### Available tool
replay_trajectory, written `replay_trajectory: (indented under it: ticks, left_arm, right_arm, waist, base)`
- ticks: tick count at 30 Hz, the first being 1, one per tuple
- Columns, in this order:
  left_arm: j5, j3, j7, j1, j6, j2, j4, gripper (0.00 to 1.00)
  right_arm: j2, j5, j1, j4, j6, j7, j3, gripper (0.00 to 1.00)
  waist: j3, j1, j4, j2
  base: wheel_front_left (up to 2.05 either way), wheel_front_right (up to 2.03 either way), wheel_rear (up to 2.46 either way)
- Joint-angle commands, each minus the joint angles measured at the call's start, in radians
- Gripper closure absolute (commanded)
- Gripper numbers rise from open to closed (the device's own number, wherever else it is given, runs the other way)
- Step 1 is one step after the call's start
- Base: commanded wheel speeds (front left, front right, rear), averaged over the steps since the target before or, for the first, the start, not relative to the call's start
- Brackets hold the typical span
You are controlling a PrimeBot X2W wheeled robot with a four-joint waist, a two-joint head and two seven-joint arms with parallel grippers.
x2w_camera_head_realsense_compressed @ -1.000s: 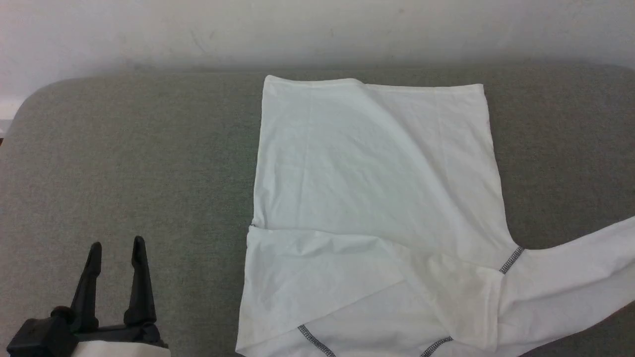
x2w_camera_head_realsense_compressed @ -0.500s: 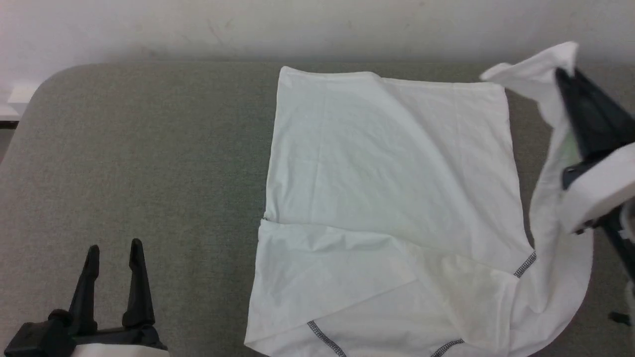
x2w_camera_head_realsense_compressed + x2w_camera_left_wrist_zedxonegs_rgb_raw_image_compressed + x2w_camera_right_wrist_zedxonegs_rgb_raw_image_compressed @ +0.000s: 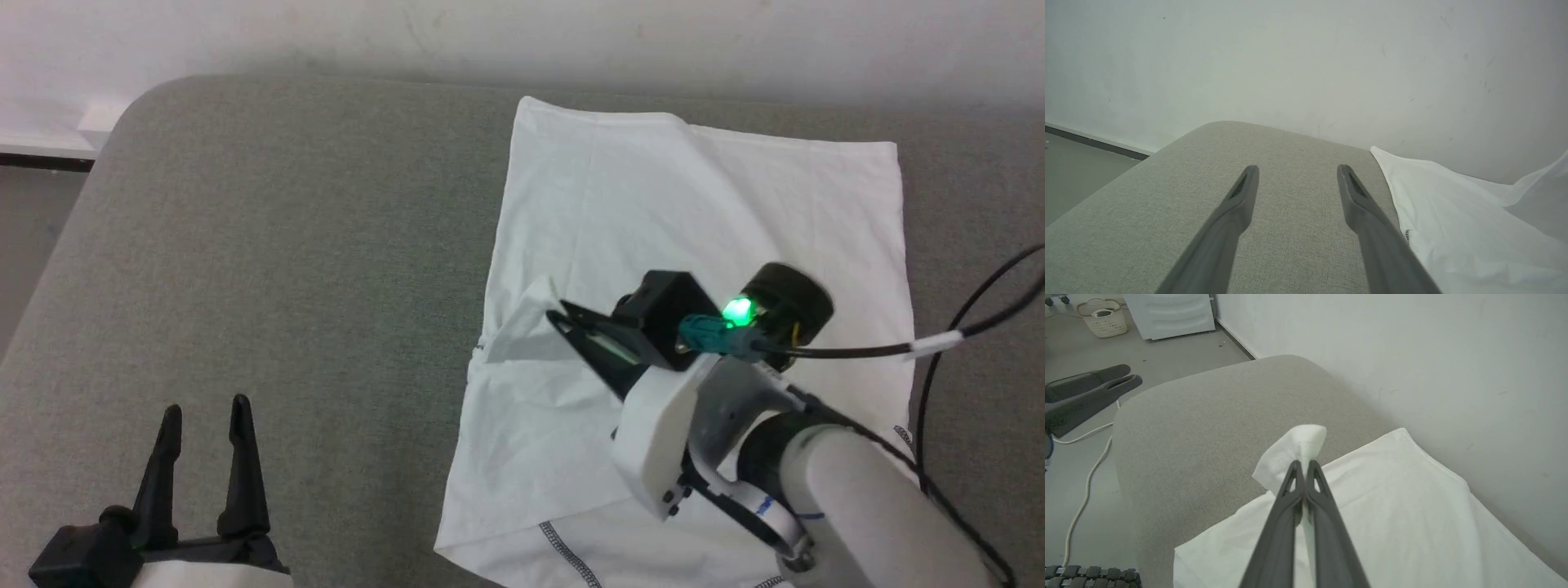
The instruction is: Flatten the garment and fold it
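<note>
Nearest, the left end effector (image 3: 206, 406) hovers with its fingers apart over the bare grey fabric-covered tabletop (image 3: 286, 245), which lies open from there out to its rounded left corner. The white thin-fabric T-shirt with dark grey zigzag seams (image 3: 694, 204) is spread on the right half. The right end effector (image 3: 558, 312) is clamped on a raised pinch of it above its left edge. The far hem lies close to the white wall (image 3: 522, 33). Past the tabletop's left end, a white cable (image 3: 1086, 486) trails over the floor (image 3: 1167, 355). Farther off a pale woven basket (image 3: 1102, 320), contents too small to tell, sits beside a white drawer cabinet (image 3: 1171, 314).
</note>
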Motion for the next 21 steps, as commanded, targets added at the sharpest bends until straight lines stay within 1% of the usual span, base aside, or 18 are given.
replay_trajectory:
  ticks: [1, 6, 9, 10, 11, 12, 17, 18, 19, 20, 21]
  left_arm:
    - [-0.007, -0.005, -0.007, -0.021, -0.007, -0.004, 0.007, 0.00]
    - [-0.008, -0.018, -0.011, -0.028, -0.013, -0.008, 0.026, 0.00]
    - [-0.009, -0.023, -0.012, -0.032, -0.015, -0.009, 0.034, 0.00]
    - [-0.009, -0.023, -0.012, -0.032, -0.015, -0.009, 0.034, 0.00]
    - [-0.010, -0.027, -0.013, -0.036, -0.016, -0.009, 0.039, 0.00]
    - [-0.010, -0.027, -0.013, -0.036, -0.016, -0.009, 0.039, 0.00]
    - [-0.009, -0.038, -0.012, -0.044, -0.018, -0.008, 0.047, 0.00]
    - [-0.009, -0.040, -0.013, -0.044, -0.018, -0.008, 0.048, 0.00]
    - [-0.008, -0.042, -0.013, -0.045, -0.018, -0.009, 0.050, 0.00]
    - [-0.008, -0.044, -0.013, -0.046, -0.018, -0.009, 0.051, 0.00]
    - [-0.008, -0.046, -0.013, -0.047, -0.018, -0.010, 0.052, 0.00]
  right_arm:
    - [0.008, 0.012, -0.010, 0.038, -0.001, -0.017, 0.024, 1.00]
    - [0.000, 0.002, -0.021, 0.213, -0.001, -0.095, 0.152, 1.00]
    - [0.017, 0.007, -0.018, 0.339, -0.001, -0.147, 0.198, 1.00]
    - [0.017, 0.007, -0.018, 0.339, -0.001, -0.147, 0.198, 1.00]
    - [0.030, 0.006, -0.021, 0.424, -0.001, -0.175, 0.218, 1.00]
    - [0.030, 0.006, -0.021, 0.424, -0.001, -0.175, 0.218, 1.00]
    - [0.073, -0.008, -0.047, 0.606, -0.001, -0.247, 0.239, 1.00]
    - [0.083, -0.007, -0.051, 0.639, -0.001, -0.262, 0.235, 0.95]
    - [0.093, -0.009, -0.058, 0.670, -0.001, -0.275, 0.233, 0.86]
    - [0.100, -0.012, -0.065, 0.698, -0.001, -0.286, 0.235, 0.71]
    - [0.107, -0.014, -0.073, 0.723, -0.001, -0.298, 0.236, 0.38]
  waist:
    - [0.001, -0.0001, 0.021, 0.0000]
    - [0.002, -0.0001, 0.054, 0.0000]
    - [0.002, -0.0001, 0.071, 0.0000]
    - [0.002, -0.0001, 0.071, 0.0000]
    - [0.001, -0.0001, 0.082, 0.0000]
    - [0.001, -0.0001, 0.082, 0.0000]
    - [0.000, -0.0001, 0.104, 0.0000]
    - [-0.001, -0.0001, 0.106, 0.0000]
    - [0.000, -0.0001, 0.108, 0.0000]
    - [0.001, -0.0001, 0.110, 0.0000]
    - [0.001, -0.0001, 0.112, 0.0000]
  base:
    - [0.00, 0.00, 0.00]
    - [0.00, 0.00, 0.00]
    - [0.00, 0.00, 0.00]
    - [0.00, 0.00, 0.00]
    - [0.00, 0.00, 0.00]
    - [0.00, 0.00, 0.00]
    - [0.00, 0.00, 0.00]
    - [0.00, 0.00, 0.00]
    - [0.00, 0.00, 0.00]
    - [0.00, 0.00, 0.00]
    - [0.00, 0.00, 0.00]
